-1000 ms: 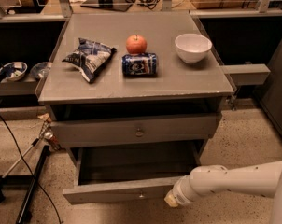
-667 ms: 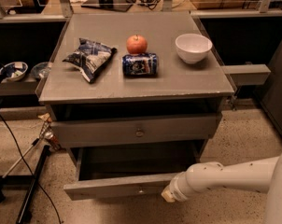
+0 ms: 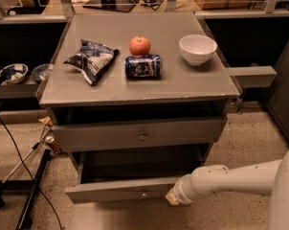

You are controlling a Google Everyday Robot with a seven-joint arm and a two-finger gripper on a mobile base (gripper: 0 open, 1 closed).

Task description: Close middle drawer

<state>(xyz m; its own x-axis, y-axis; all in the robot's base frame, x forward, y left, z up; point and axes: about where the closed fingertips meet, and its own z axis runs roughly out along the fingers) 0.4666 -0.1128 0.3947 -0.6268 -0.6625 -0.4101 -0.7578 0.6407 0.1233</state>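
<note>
The middle drawer (image 3: 111, 190) is pulled well out of the grey cabinet, and its empty tray shows behind the slim front panel. A small round knob (image 3: 144, 193) sits at the panel's centre. My gripper (image 3: 172, 198) is at the end of the white arm, which comes in from the right. It is low, against the right part of that front panel, just right of the knob. The taller-fronted drawer (image 3: 135, 134) above stands slightly out.
On the cabinet top (image 3: 206, 85) lie a chip bag (image 3: 93, 57), an apple (image 3: 139, 45), a blue can (image 3: 143, 66) and a white bowl (image 3: 197, 48). A black stand and cables (image 3: 32, 190) are on the floor at left. A shelf with bowls (image 3: 13, 73) is at far left.
The arm's end has moved a little toward the cabinet, pushing the open drawer's front panel. The drawer stands out a little less than before.
</note>
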